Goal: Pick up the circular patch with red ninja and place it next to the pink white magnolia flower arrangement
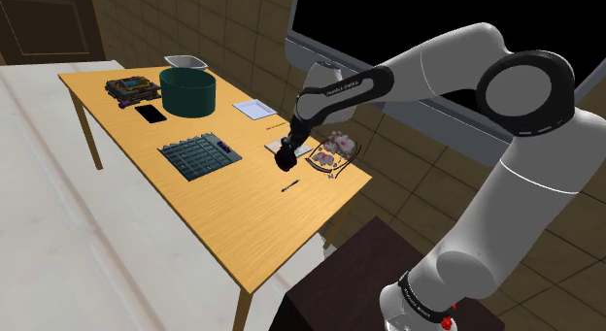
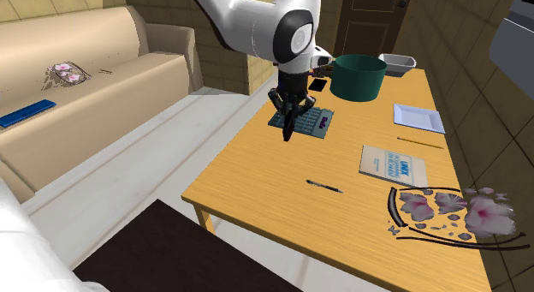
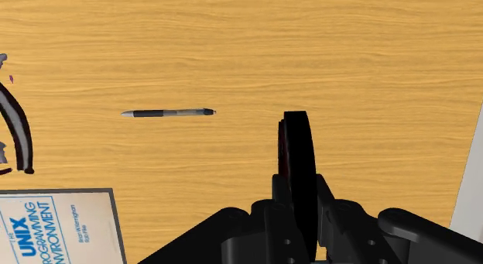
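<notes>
Fingers (image 3: 325,207) clasp the round patch (image 3: 298,146) edge-on above the table (image 3: 232,53), green pot (image 1: 187,92) well apart

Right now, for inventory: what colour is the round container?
The round container is dark teal; second exterior view.

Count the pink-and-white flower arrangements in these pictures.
2. One flower arrangement lies on the table, beside the book. The other lies on the sofa. More may be hidden outside these views.

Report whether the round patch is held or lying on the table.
Held: the thin dark circular patch stands edge-on between the black gripper's shut fingers.
</notes>
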Controlling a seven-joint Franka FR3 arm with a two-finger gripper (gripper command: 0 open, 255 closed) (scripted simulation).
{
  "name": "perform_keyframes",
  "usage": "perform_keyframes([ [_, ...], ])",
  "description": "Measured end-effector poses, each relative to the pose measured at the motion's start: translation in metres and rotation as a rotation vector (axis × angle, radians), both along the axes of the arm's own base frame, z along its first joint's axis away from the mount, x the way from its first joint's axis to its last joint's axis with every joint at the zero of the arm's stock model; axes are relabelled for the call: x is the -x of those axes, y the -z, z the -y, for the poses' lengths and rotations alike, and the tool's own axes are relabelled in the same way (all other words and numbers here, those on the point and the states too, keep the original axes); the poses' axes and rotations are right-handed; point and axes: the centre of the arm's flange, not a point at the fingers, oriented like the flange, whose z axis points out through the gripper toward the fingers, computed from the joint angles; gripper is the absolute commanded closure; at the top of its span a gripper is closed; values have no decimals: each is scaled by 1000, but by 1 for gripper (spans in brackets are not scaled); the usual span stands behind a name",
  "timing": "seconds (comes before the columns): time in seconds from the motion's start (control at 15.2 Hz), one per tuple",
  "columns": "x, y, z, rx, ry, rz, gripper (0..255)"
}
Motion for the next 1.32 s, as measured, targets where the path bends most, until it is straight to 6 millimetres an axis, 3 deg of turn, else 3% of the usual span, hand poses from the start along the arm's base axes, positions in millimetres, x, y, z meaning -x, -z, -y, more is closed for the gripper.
perform_keyframes([
  [1.32,52,3,257,0,0,0,255],
])
